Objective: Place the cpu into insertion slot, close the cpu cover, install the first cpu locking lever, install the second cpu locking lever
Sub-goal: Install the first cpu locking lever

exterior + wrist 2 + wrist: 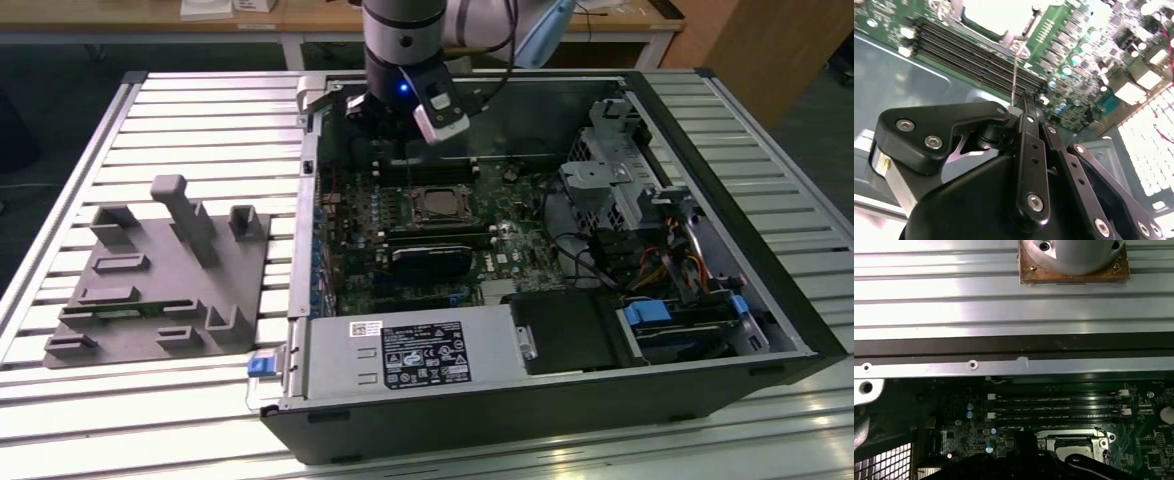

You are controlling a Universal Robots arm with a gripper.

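Exterior view: gripper (383,128) hangs over the green board; insertion slot (438,205) sits near, at its 5 o'clock.

Second wrist view: gripper looks closed on the tip of a thin locking lever (1014,75), whose rod runs toward the slot.

First wrist view: cpu cover (1051,444) lies flat, cpu (1074,442) in its window.

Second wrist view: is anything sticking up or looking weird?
Yes. A thin silvery locking lever stands up from beside the insertion slot, reaching the claw, instead of lying flat. Nothing looks broken.
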